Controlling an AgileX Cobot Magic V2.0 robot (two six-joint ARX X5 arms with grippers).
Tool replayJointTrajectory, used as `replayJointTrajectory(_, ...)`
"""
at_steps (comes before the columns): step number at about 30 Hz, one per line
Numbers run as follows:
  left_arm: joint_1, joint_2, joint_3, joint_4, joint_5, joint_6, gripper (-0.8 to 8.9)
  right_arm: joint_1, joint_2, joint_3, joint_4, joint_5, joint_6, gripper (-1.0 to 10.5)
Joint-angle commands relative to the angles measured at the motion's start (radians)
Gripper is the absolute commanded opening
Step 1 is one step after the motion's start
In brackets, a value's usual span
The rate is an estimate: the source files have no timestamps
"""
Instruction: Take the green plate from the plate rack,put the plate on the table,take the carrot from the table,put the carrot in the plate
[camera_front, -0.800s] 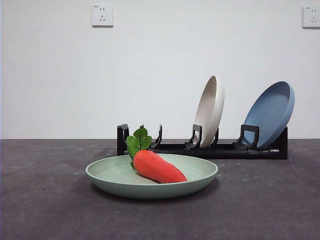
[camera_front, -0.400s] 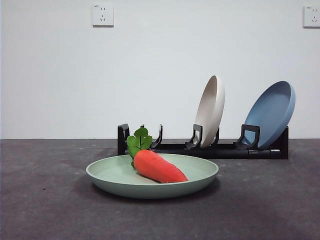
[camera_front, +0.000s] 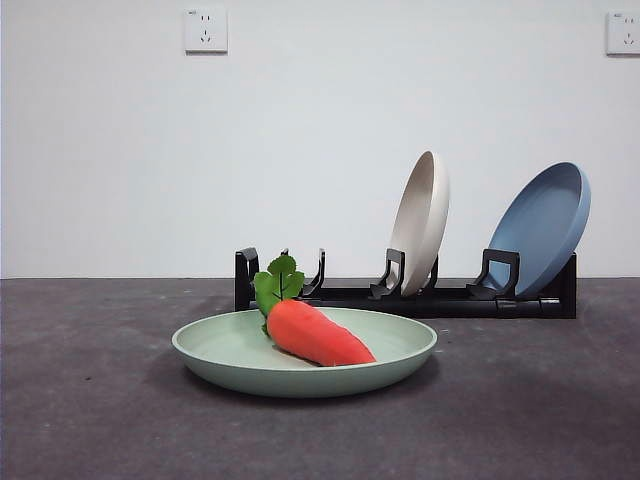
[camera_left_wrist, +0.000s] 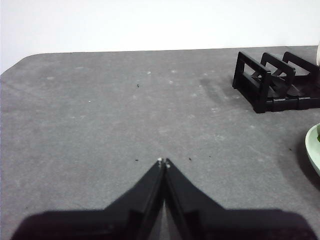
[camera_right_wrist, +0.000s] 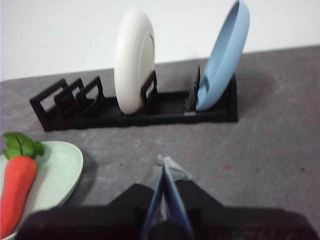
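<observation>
The green plate (camera_front: 304, 356) lies flat on the table (camera_front: 90, 400), just in front of the plate rack (camera_front: 405, 290), and the carrot (camera_front: 315, 332) rests inside it, its leaves toward the rack and its tapered tip pointing away from it. In the rack a beige plate (camera_front: 420, 222) stands nearly upright in a middle slot and a blue plate (camera_front: 541, 228) leans in the end slot; the slots at the other end, nearest the green plate, are empty.

Compared with the front views from a moment ago, almost nothing has changed: plate, carrot and rack sit in the same places, and no arm appears in that view. That stillness suggests the placing is over, though the right arm is still moving.

The left gripper (camera_left_wrist: 163, 162) hangs over bare table, its fingers (camera_left_wrist: 150, 187) clenched together with nothing between them; the rack's end and a sliver of the green plate's rim show off to one side. The right gripper (camera_right_wrist: 164, 165) is likewise closed and empty, facing the rack, with the carrot and plate well apart from it.

Judged from this layout, every step of the task looks complete and nothing remains to be moved.
</observation>
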Motion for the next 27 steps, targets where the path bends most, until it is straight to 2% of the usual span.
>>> replayJointTrajectory(1,0.003,-0.003,-0.013,0.002,-0.004,-0.007,-0.03,-0.003,-0.005,-0.020,0.006,0.004,0.016,0.0)
replayJointTrajectory(6,0.003,-0.003,-0.013,0.002,-0.004,-0.007,-0.03,-0.002,-0.005,-0.024,-0.036,0.012,-0.008,0.0)
replayJointTrajectory(10,0.003,-0.003,-0.013,0.002,-0.004,-0.007,-0.03,-0.002,-0.005,-0.024,-0.034,0.003,0.025,0.0)
replayJointTrajectory(27,0.003,-0.003,-0.013,0.002,-0.005,-0.007,-0.03,-0.002,-0.005,-0.024,-0.034,0.005,0.024,0.0)
